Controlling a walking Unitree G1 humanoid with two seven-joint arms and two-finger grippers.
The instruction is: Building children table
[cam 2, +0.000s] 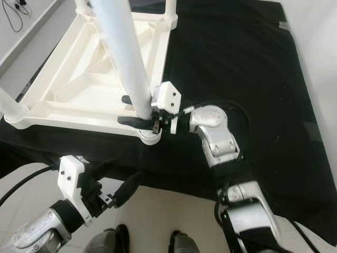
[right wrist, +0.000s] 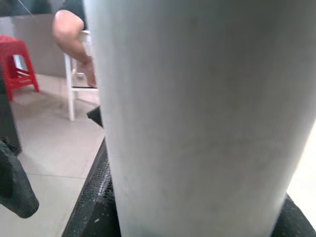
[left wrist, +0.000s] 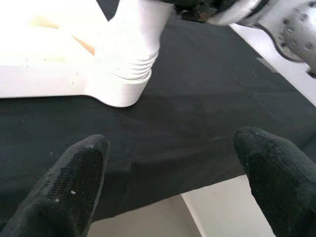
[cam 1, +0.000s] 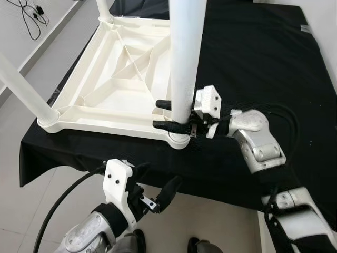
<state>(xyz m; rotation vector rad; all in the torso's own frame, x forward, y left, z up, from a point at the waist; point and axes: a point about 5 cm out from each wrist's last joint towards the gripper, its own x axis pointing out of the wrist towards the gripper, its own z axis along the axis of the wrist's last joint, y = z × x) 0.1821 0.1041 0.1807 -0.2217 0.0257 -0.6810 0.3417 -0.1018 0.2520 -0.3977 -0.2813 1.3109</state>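
Both head eyes looking steeply down on the upturned table (cam 1: 113,87), left wrist camera low and near the shared corner leg (left wrist: 131,44), right wrist camera pressed against it

White table (cam 1: 113,92) and leg (cam 1: 185,63): smooth plastic, slight sheen. Cloth (cam 1: 253,63): black, matt. Gripper fingers (left wrist: 74,182): textured black.

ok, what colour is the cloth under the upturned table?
Black cloth, plain, clearest in the left eye view.
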